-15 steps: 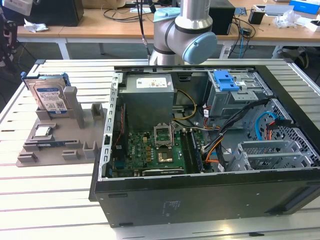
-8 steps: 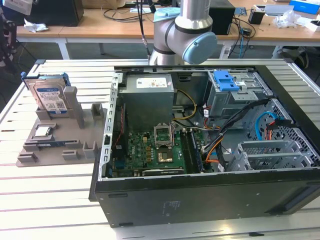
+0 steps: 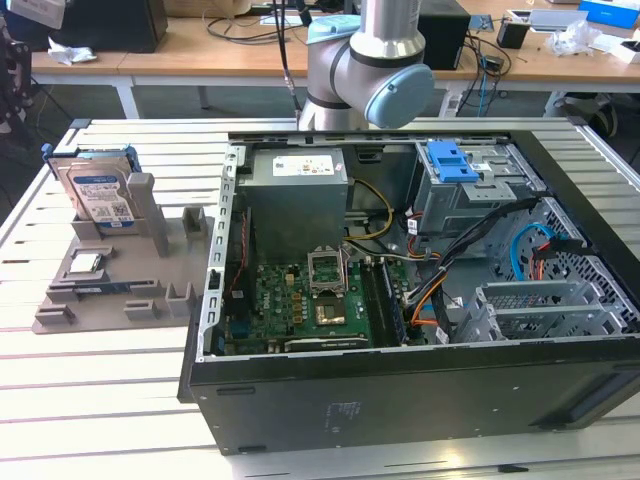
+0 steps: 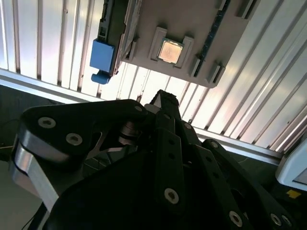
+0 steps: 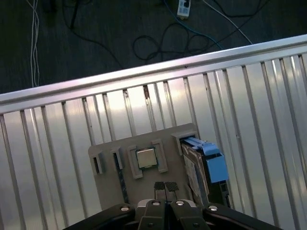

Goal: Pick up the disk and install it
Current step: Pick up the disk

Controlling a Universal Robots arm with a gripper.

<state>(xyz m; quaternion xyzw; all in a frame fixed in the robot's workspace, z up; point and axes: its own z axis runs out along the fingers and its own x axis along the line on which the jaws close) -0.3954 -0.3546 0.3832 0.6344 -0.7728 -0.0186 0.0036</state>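
Two fingers (image 5: 159,188) of the gripper (image 5: 165,186) met pad to pad, closed, with nothing between them. In the first wrist view they hung above the grey fixture (image 5: 109,178), over its near edge and just short of its middle pocket. They were clear of everything on it.

The middle pocket held a small square chip (image 5: 146,158), lying flat and not touched.

The disk (image 5: 194,168) sat in the slot at one end of the fixture, beside the chip pocket and apart from the fingers. It stood on edge, leaning back against an upright post of the fixture. Its labelled face was turned toward the chip pocket, and its blue carrier frame was on the side away from the fixture's middle.

Judgement: the slot kept the disk propped so that its thin sides were free for a pinch, rather than lying flat on the worktop (image 3: 100,400).

Long axis: in the exterior view it seemed to rise up the lean, with the blue band of the label uppermost. I could not confirm this from the wrist views.

The fixture lay on the slatted worktop. The open computer case (image 3: 400,390) stood just beside it, on the exterior view's right. Its drive cage carried a bare blue bracket (image 3: 450,160). The arm (image 3: 370,60) rose behind the case.
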